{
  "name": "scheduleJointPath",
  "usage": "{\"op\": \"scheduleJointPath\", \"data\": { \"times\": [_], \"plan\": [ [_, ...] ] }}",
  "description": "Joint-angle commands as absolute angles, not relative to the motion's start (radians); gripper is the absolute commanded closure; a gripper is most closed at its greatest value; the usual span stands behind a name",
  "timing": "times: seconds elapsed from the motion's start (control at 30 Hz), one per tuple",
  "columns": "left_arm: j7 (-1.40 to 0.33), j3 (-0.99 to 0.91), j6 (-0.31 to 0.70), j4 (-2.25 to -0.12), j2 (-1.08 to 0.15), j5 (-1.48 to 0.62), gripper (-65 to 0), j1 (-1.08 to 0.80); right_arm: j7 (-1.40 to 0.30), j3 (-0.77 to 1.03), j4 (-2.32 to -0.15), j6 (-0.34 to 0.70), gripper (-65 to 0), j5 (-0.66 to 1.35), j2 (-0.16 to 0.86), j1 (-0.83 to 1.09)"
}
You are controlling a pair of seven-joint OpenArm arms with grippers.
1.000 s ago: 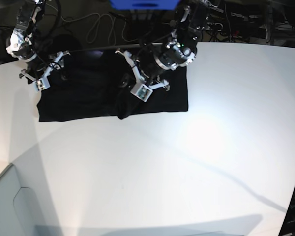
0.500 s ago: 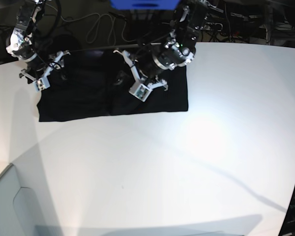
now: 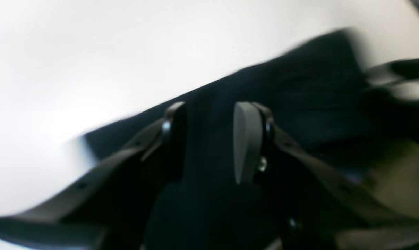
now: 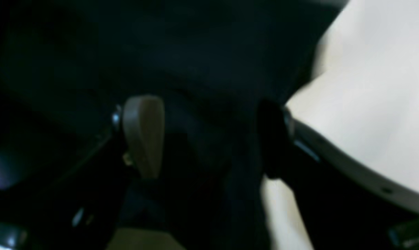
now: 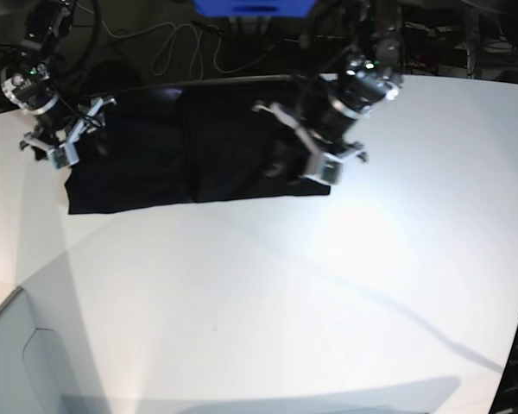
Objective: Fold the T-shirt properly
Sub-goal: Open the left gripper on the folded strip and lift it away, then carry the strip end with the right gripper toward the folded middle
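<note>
The black T-shirt [image 5: 207,147] lies flat as a wide folded rectangle at the back of the white table [image 5: 285,302], plain side up. My left gripper [image 5: 298,155] hovers over its right part, near the front right corner. In the left wrist view the left gripper [image 3: 211,111] has its jaws apart with only the T-shirt [image 3: 299,86] behind them. My right gripper [image 5: 69,142] sits at the shirt's left edge. In the right wrist view the right gripper [image 4: 206,104] is wide open above the T-shirt [image 4: 195,52], one finger over the bare table.
Cables [image 5: 173,47] run over the dark floor behind the table's back edge. A blue box [image 5: 253,7] hangs at the top centre. A grey panel [image 5: 17,362] sits at the bottom left corner.
My left gripper opened, let go of the cloth and swung right to the shirt's right part. The bunched fold in the middle now lies flat. My right gripper drifted slightly left.
</note>
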State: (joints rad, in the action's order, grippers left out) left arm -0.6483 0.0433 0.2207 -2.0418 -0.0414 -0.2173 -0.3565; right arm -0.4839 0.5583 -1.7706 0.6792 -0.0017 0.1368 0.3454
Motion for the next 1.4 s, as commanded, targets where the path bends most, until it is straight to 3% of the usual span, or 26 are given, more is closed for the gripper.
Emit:
{"op": "scheduleJointPath", "data": {
  "times": [0.0,0.17,0.37,0.83,0.9,1.03,1.07,1.13,1.37],
  "plan": [
    [-0.63,-0.007,0.225,-2.058,-0.039,-0.228,-21.9,-0.372,-0.47,0.585,-1.802,0.698,-40.5,0.007,0.127,0.346],
    [-0.63,-0.271,0.234,-2.057,-0.062,-0.364,-22.1,-0.443,-0.472,0.691,-1.825,0.698,-40.5,0.005,0.084,0.315],
    [-0.63,-0.492,0.232,-2.012,-0.125,-0.587,-22.1,-0.475,-0.519,0.694,-1.689,0.698,-40.6,0.005,0.085,0.263],
    [-0.63,-0.59,0.232,-1.965,-0.139,-0.621,-22.1,-0.487,-0.524,0.687,-1.44,0.698,-39.7,0.005,0.108,0.211],
    [-0.63,-0.588,0.232,-1.965,-0.137,-0.621,-22.1,-0.487,-0.524,0.685,-1.429,0.698,-34.6,0.005,0.122,0.216],
    [-0.63,-0.588,0.232,-1.933,-0.137,-0.621,-22.1,-0.483,-0.526,0.685,-1.429,0.698,-4.8,0.005,0.125,0.217],
    [-0.63,-0.588,0.232,-1.919,-0.137,-0.621,-22.1,-0.479,-0.526,0.685,-1.429,0.698,0.0,0.005,0.125,0.217],
    [-0.63,-0.587,0.232,-1.882,-0.136,-0.622,-22.0,-0.478,-0.526,0.685,-1.432,0.698,-2.3,0.005,0.124,0.219],
    [-0.63,-0.49,0.229,-1.831,-0.134,-0.622,-21.8,-0.479,-0.526,0.69,-1.518,0.698,-0.1,0.012,0.119,0.22]
  ]
}}
